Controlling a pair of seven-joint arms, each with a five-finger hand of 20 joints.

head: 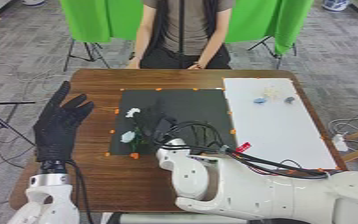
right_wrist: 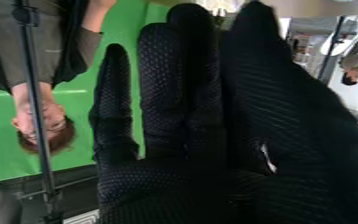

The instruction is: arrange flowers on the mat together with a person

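- My right hand [head: 164, 129] is over the black mat [head: 206, 100], partly hidden by dark cables [head: 193, 125] near its wrist.
- In the right wrist view my right hand [right_wrist: 180, 172] is released, its fingers straight; I cannot tell whether they touch anything.
- My left hand [head: 58, 127] is at the left side of the brown table [head: 100, 175], beside the black mat and apart from it, also released: fingers straight, thumb spread away.
- A white flower [head: 133, 112] lies on the left part of the black mat.
- A pale blue flower [head: 127, 136] lies on the same mat, nearer to me, with some green [head: 141, 143] just beside it.
- To the right, on the white mat [head: 278, 140], I see a blue flower [head: 260, 100], a grey-blue one [head: 289, 100] and a cream-coloured one [head: 270, 92], all toward the far end.
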